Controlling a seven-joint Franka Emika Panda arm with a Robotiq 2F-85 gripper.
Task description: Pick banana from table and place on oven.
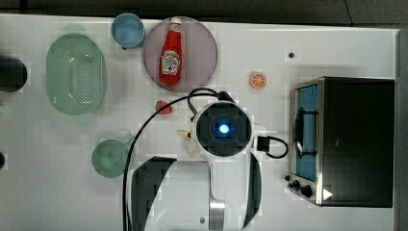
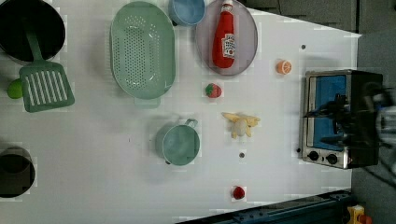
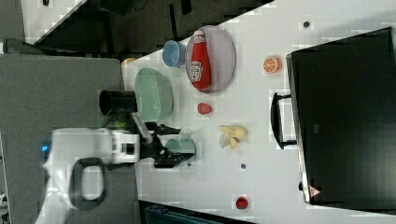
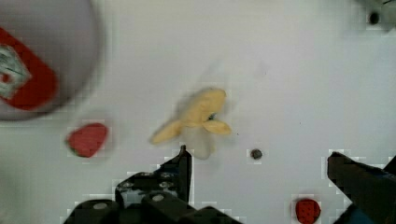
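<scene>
From here I read the gripper [image 4: 257,163] as released, jaws spread wide with nothing between them; the banana [image 4: 196,116] lies on the white table [image 4: 289,70], apart from the fingers, just beyond the tip of one finger and off to that finger's side of the gap rather than centred in it; its long axis runs at a slant across the line between the fingers, so I judge a shift toward it and perhaps a small wrist turn are needed before descending; in the left view the banana [image 2: 240,125] sits between the teal cup [image 2: 180,143] and the oven [image 2: 343,116], well apart from the oven.
</scene>
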